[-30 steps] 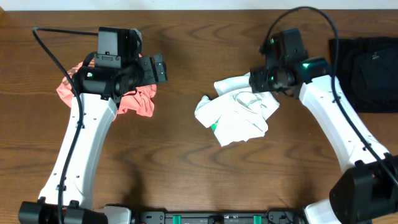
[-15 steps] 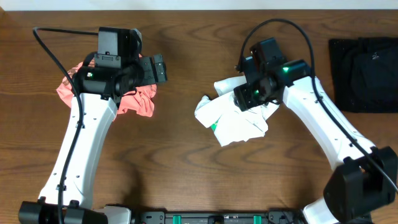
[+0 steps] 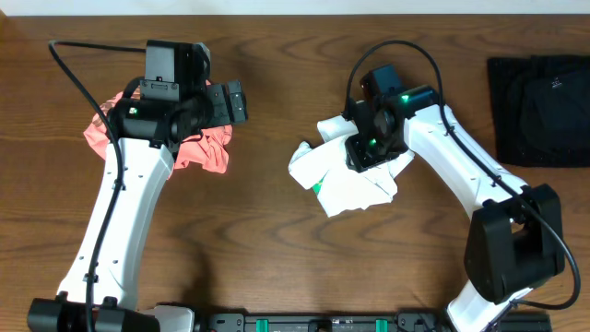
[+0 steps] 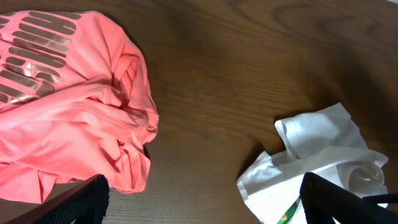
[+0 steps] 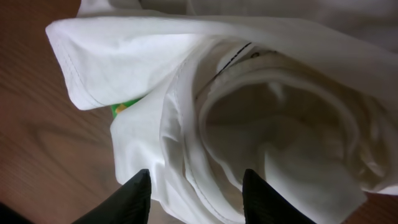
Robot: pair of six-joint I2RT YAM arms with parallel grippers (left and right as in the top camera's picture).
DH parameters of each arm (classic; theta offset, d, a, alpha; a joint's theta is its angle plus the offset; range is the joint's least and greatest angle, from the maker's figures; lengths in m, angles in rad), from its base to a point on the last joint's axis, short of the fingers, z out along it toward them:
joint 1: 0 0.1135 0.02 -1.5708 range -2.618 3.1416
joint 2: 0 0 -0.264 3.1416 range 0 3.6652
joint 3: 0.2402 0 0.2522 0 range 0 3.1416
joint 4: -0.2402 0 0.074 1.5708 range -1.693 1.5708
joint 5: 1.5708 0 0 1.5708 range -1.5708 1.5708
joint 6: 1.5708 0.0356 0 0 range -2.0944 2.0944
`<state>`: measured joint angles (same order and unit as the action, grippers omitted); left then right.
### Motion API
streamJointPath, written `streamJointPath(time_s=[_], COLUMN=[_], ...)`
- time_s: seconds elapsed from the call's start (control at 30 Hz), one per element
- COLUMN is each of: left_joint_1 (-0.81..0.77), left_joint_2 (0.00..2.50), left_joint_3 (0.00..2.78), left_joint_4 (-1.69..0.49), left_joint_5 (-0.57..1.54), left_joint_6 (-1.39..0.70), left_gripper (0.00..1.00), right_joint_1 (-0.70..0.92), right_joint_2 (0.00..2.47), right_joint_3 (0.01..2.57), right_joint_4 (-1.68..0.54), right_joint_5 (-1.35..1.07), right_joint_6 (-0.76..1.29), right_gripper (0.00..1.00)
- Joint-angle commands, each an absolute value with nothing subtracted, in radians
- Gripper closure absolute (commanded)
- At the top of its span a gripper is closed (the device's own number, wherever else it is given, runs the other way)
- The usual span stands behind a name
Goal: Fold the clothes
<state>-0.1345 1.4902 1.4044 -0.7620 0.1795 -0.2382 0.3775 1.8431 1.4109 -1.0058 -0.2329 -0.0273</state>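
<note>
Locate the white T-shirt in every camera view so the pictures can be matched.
Overhead: the white T-shirt lies crumpled just right of centre.
Left wrist: it sits in the lower right corner, cut off by the bottom edge.
Right wrist: it fills most of the picture, seen close up.
Shared landmark: the green mark at the shirt's edge shows in all three views.

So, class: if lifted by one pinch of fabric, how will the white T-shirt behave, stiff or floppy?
Probably floppy: the white T-shirt lies crumpled in soft folds, so the rest would likely hang. Its thin-looking cloth suggests it is light. Layers overlap, so one pinch may lift several.
</note>
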Motion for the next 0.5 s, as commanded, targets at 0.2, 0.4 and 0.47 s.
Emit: streamJointPath(time_s=[0.2, 0.4, 0.47], left_joint_1=[-0.131, -0.131, -0.131], left_joint_2=[1.498, 1.498, 1.498], left_joint_3=[1.402, 1.402, 1.398], left_joint_4=[-0.774, -0.780, -0.781], left_joint_5=[0.170, 0.170, 0.170], left_joint_6=[-0.228, -0.229, -0.228], left_gripper=[0.02, 0.02, 0.02], right_joint_1=[0.379, 0.379, 0.379], right_joint_2=[1.865, 1.902, 1.919], right_joint_3=[1.408, 1.406, 1.406], right_joint_4=[-0.987, -0.966, -0.966], right_joint_5=[-0.202, -0.202, -0.203], right_joint_6=[-0.085, -0.085, -0.085], right_gripper=[0.41, 0.49, 0.50])
